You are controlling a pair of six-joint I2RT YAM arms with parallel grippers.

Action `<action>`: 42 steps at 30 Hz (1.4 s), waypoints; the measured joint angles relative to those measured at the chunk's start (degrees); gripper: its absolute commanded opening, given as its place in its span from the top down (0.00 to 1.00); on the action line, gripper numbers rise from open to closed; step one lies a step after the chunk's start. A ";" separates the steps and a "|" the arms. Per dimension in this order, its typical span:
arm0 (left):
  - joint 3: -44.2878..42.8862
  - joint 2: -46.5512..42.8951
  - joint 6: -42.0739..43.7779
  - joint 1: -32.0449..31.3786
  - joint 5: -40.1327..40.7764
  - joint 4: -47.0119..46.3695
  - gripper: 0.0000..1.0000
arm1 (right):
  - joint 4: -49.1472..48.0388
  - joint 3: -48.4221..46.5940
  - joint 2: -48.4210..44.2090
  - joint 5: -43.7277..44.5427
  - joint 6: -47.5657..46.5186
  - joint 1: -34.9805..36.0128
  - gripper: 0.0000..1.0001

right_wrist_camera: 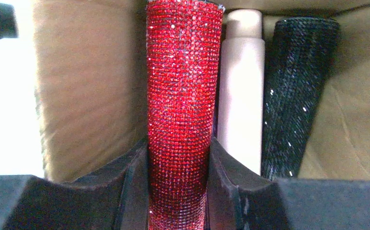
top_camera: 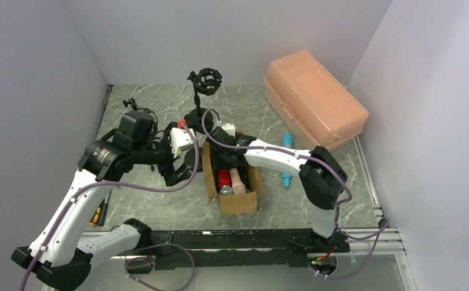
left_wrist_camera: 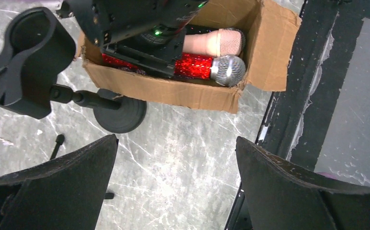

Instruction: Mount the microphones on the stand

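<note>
At the far left, our left tool point(left_wrist_camera: 175, 143) hangs over the bench point(top_camera: 159, 206) with its fingers spread wide and nothing between them, so it has no part in the work yet. In the upper left of the left wrist view, the clip stand point(left_wrist_camera: 29, 60) has an empty holder, and its round base rests just beside the cardboard box point(top_camera: 244, 203). Near the top centre of the overhead view, the ring-mount stand point(top_camera: 206, 82) is bare as well. We therefore judge that no microphone has been attached so far. In the middle of the overhead view, our right tool point(right_wrist_camera: 178, 143) reaches down into the box. Its fingers press on either side of the glittery red microphone point(right_wrist_camera: 183, 72), which lies among the others and has not been lifted. To its right, the peach microphone point(right_wrist_camera: 241, 86) rests against it, and next comes a dark glittery microphone point(right_wrist_camera: 295, 86), both untouched. Further right, outside the box, the light blue microphone point(top_camera: 287, 159) lies flat on the bench. Beyond it, at the upper right, sits a peach plastic case point(top_camera: 313, 100). We cannot make out a plain black microphone in these views. As we see it, this pick is only beginning. The red one must come out and go onto the bench, and every other microphone in the box is left to do.
</note>
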State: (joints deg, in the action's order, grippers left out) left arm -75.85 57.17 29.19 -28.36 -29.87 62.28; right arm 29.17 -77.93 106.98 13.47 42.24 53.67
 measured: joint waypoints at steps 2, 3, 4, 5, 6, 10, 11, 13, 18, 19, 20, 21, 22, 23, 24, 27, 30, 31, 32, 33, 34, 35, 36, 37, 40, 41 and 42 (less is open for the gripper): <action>-0.63 0.04 -0.02 0.15 0.48 -0.26 0.01 | 1.29 -0.02 -2.08 -0.04 -0.17 0.09 0.91; -1.01 0.11 -0.04 0.15 0.85 -0.28 0.01 | 1.88 -0.17 -3.61 0.11 -0.35 0.11 0.92; -1.25 0.20 -0.07 0.17 1.18 -0.31 0.01 | 2.64 -0.76 -5.29 0.20 -0.46 0.11 0.93; -1.42 0.24 -0.07 0.17 1.33 -0.33 0.00 | 3.37 -1.53 -6.64 0.20 -0.59 0.11 0.94; -1.60 0.33 -0.07 0.22 1.53 -0.28 0.00 | 4.28 -2.80 -8.46 0.33 -0.66 0.02 0.95; -1.90 0.72 -0.09 0.22 2.38 -0.48 0.00 | 6.38 -6.62 -14.95 0.94 -1.31 -0.33 0.96; -1.92 0.79 -0.11 0.22 2.60 -0.55 0.00 | 6.91 -7.04 -16.94 1.11 -1.77 -0.66 0.96; -1.92 0.85 -0.15 0.22 2.99 -0.76 0.01 | 7.93 -7.06 -19.93 0.83 -2.84 -2.45 0.97; -3.04 1.99 -1.03 0.39 5.33 -0.83 0.01 | 8.35 -3.45 -24.72 -1.60 -6.93 -14.32 0.97; -3.19 2.27 -1.07 0.50 5.62 -0.96 0.01 | 8.35 -2.45 -24.85 -2.10 -7.87 -16.87 0.97; -3.21 2.38 -1.14 0.63 5.84 -1.18 0.01 | 8.39 -1.60 -24.81 -2.14 -8.61 -18.71 0.97; -3.21 2.45 -1.18 0.81 5.99 -1.38 0.01 | 8.41 -0.46 -24.55 -2.32 -9.60 -20.70 0.97; -3.13 2.40 -1.20 0.94 6.08 -1.70 0.01 | 8.44 0.79 -24.13 -2.54 -10.54 -22.29 0.97; -3.06 2.21 -1.20 1.07 6.16 -2.05 0.00 | 8.39 2.14 -23.56 -2.84 -11.39 -23.61 0.97; -2.86 1.88 -1.20 1.14 6.19 -2.49 0.01 | 8.37 3.21 -22.95 -3.10 -12.00 -24.37 0.96; -1.57 0.37 -1.20 1.18 6.27 -4.13 0.01 | 7.08 7.21 -19.78 -3.91 -13.77 -26.03 0.94; -1.25 -0.13 -1.31 1.18 6.93 -4.72 0.01 | 5.33 9.99 -15.56 -4.22 -14.67 -26.56 0.92; -1.18 -0.02 -1.33 1.18 7.23 -4.81 0.01 | 4.55 10.75 -14.01 -4.22 -14.82 -26.58 0.90; -1.05 0.11 -1.33 1.20 7.30 -4.94 0.01 | 3.87 11.30 -12.61 -4.13 -14.91 -26.58 0.89; -0.72 0.24 -1.33 1.27 7.32 -5.18 0.01 | 3.19 11.67 -11.21 -3.98 -15.04 -26.58 0.86; -0.28 0.37 -1.33 1.33 7.30 -5.42 0.00 | 2.67 11.80 -10.12 -3.74 -15.08 -26.60 0.83; 0.04 0.50 -1.36 1.40 7.30 -5.42 0.00 | 1.97 11.80 -8.79 -3.30 -15.13 -26.60 0.78; 0.31 0.70 -1.36 1.40 7.30 -5.42 0.01 | 1.09 11.80 -7.54 -2.99 -15.21 -26.58 0.73; 0.39 0.85 -1.36 1.42 7.30 -5.35 0.01 | 0.61 11.78 -6.69 -2.71 -15.23 -26.58 0.68; 0.39 1.49 -1.25 1.44 7.30 -5.18 0.01 | 0.70 11.34 -4.70 -1.20 -15.26 -26.67 0.51; 0.37 1.60 -1.20 1.44 7.32 -5.01 0.01 | 0.83 11.21 -4.52 -0.70 -15.28 -26.64 0.48; 0.37 1.73 -1.18 1.44 7.34 -4.74 0.01 | 1.09 11.04 -4.52 -0.26 -15.30 -26.67 0.46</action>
State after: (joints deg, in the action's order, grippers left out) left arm -75.48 58.89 28.01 -26.92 -22.52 57.54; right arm 30.26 -66.89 102.45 13.21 26.94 27.00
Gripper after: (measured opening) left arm 0.994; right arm 0.483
